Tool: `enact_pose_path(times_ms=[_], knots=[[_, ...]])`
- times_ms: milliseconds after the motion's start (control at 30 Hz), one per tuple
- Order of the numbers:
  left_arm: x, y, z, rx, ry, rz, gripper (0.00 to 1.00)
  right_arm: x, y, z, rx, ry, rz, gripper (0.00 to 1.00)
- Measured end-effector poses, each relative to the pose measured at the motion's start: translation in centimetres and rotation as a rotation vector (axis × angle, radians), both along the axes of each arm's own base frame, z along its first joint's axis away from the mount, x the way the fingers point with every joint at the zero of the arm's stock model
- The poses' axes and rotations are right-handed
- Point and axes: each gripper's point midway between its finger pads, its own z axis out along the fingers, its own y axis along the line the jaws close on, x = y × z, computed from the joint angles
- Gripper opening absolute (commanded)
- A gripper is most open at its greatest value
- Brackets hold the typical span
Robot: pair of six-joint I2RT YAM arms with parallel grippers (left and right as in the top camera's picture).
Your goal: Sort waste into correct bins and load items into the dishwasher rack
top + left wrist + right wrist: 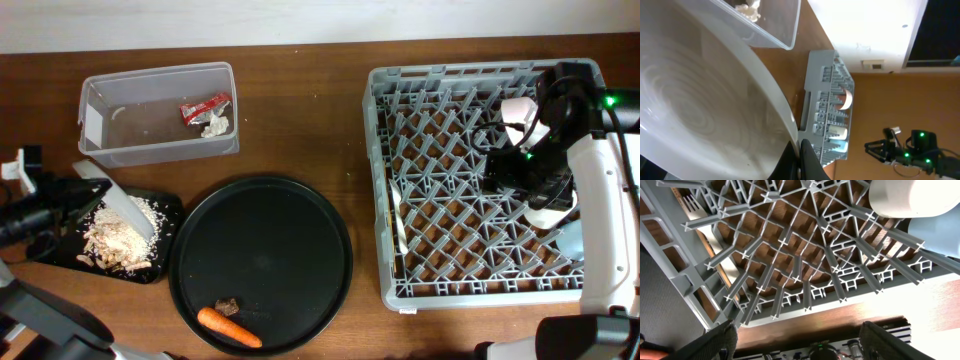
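Plate (pixel 125 211), white, smooth, tilted on edge, rim pinched by left gripper (pixel 72 197) at 9 o'clock, over black square tray (pixel 60 256) of pale crumbly scraps (pixel 115 242). Right gripper (pixel 800 336) released, fingers spread wide over grey lattice dishwasher rack (pixel 379 200) at 3 o'clock. Orange carrot (pixel 228 327) lies on round black tray (pixel 270 250), 6 o'clock. Clear plastic bin (pixel 150 76) at 11 holds red wrapper (pixel 204 105).

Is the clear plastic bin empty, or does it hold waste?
Not empty: the clear bin holds a red wrapper and a crumpled white scrap near one corner.
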Motion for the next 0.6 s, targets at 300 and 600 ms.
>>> enact_pose_path(times_ms=[300, 600], knots=[[-0.3, 1.9, 0.3, 0.023, -0.042, 0.048, 0.0, -0.1, 0.0, 0.0, 0.0, 0.003, 0.0, 0.81], [-0.1, 1.1, 1.5, 0.003, -0.125, 0.02, 0.0, -0.1, 0.0, 0.0, 0.001, 0.003, 0.0, 0.81]])
